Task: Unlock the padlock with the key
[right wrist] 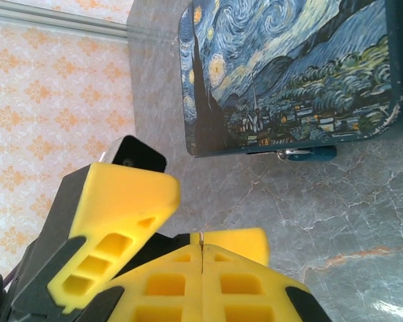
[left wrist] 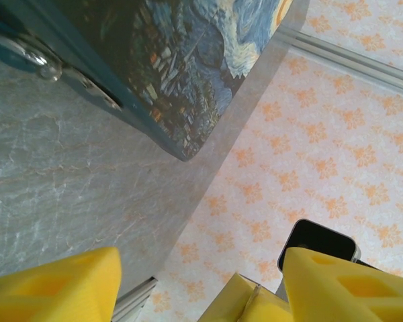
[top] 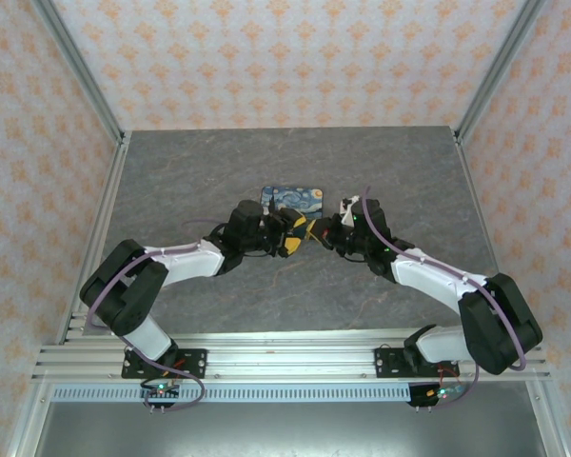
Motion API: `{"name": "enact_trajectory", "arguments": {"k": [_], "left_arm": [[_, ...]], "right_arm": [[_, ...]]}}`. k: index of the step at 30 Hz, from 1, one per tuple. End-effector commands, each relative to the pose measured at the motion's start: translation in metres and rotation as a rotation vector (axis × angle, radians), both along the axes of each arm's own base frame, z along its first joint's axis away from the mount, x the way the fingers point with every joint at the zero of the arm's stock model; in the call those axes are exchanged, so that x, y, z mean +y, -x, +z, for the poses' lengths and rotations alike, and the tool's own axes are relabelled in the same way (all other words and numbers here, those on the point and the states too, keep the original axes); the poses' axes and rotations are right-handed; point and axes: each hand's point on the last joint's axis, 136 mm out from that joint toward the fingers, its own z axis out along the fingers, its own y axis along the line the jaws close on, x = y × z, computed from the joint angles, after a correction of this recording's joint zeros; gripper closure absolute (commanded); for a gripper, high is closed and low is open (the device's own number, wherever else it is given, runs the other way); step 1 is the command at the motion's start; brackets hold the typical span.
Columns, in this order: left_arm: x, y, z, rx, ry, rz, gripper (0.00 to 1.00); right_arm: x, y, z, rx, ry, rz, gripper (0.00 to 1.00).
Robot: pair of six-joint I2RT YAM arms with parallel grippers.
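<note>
Top external camera: fixed above and behind the arm bases, facing down and forward over the table [top: 219, 162]. The printed box [top: 290, 198] appears small at mid-frame, far from the lens.

Left wrist camera: set low and close beside the box, facing across the tabletop past one box corner to the patterned wall [left wrist: 309, 154].

Right wrist camera: set near the box's front edge, facing down at a slant onto its lid.

All three views share the box and the tabletop around it.
</note>
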Motion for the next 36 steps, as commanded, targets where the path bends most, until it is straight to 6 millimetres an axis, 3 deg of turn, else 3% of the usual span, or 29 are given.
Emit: {"name": "enact_trajectory", "arguments": {"k": [1,7,18,36], "left_arm": [[-0.018,-0.003,0.014,-0.029,0.071,-0.021,0.30],[-0.028,-0.008,0.017,-0.017,0.171,0.016,0.38],[-0.006,0.007,0.013,-0.036,0.100,0.050,0.53],[-0.021,0.013,0.013,-0.049,0.082,0.017,0.62]], "right_arm": [[0.001,-0.003,0.015,-0.042,-0.038,-0.002,1.00],[-0.004,-0.002,0.006,-0.028,-0.012,-0.020,1.00],[-0.022,-0.009,-0.009,0.009,0.023,-0.115,1.00],[-0.022,-0.013,-0.008,0.003,0.003,-0.130,1.00]]}}
